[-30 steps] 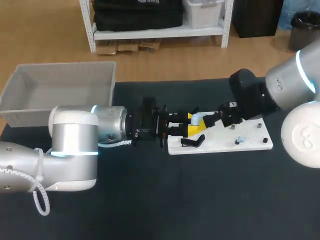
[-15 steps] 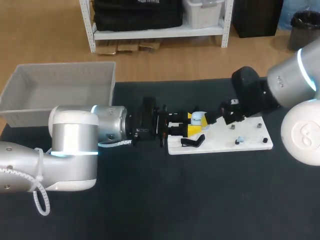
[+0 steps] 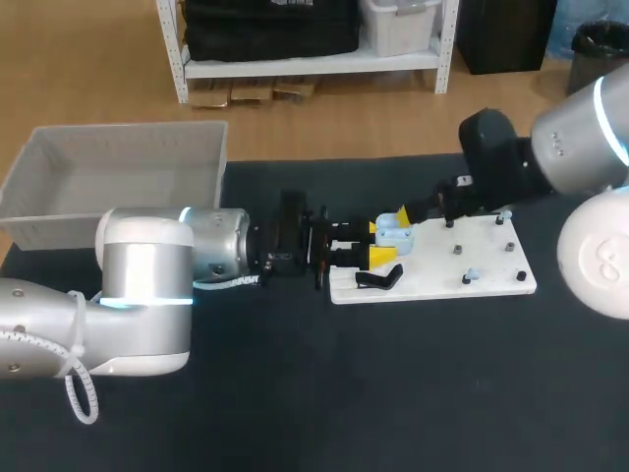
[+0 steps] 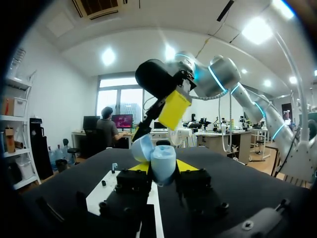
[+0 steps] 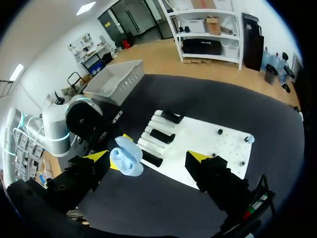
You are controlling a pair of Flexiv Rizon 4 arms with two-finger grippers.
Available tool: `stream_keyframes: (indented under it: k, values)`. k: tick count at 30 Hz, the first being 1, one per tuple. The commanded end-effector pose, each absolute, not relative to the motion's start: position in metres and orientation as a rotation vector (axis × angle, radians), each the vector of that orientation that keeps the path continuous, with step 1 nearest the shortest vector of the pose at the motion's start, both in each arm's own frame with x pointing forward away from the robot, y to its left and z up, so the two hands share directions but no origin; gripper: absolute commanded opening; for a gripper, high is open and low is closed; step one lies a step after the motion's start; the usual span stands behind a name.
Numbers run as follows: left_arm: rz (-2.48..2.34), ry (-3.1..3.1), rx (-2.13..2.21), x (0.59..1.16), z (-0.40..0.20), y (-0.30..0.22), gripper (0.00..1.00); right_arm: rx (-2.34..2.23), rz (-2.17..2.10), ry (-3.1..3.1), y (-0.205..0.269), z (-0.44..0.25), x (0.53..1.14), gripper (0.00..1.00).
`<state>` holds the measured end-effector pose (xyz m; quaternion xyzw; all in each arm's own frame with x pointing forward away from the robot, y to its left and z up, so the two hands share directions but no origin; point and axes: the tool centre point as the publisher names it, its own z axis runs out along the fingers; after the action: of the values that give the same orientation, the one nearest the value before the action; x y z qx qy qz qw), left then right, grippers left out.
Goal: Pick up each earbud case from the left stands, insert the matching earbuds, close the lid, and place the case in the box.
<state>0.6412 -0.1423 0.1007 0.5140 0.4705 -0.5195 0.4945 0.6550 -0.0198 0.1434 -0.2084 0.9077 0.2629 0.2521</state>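
At the far left the grey box [image 3: 118, 167] waits, well apart from the work. Our left arm reaches in from that side along the table, and our left gripper [image 3: 378, 244] is clamped on the pale-blue earbud case [image 4: 162, 159], one yellow tip on each side of it. The case sits just over the left end of the white board [image 3: 491, 258] with its lid tipped open, so its mouth faces up and towards our right arm. Beside it on the board lies a bent black bar [image 3: 378, 278], untouched.

Further right, our right gripper [image 5: 147, 158] hangs just above and beside the blue case, with its fingers spread wide and nothing between them that we can make out. In its own wrist view the case lies close to one finger, not centred.

On the board's right half sit two small pale-blue pieces [image 3: 473, 275] [image 3: 501, 214], which we take for the earbuds. They lie away from the case, on the right arm's side, so we judge that arm the nearer one to fetch them and carry them back leftward to the open case.
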Motion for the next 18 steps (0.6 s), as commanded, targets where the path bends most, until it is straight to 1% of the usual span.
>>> stream_keyframes:
  k: [1,10,18]
  values:
    - [-1.261,1.138,1.246,0.642,0.1,-0.142,0.0,-0.563,0.609,2.48,-0.038,0.156,0.656,1.0]
    - [-1.248,1.114,1.253,0.638,0.097,-0.139,0.0,-0.549,0.328,2.521,-0.089,0.16,0.691,1.0]
    - [-1.246,1.099,1.255,0.638,0.097,-0.138,0.0,-0.584,0.146,2.627,-0.113,0.139,0.713,1.0]
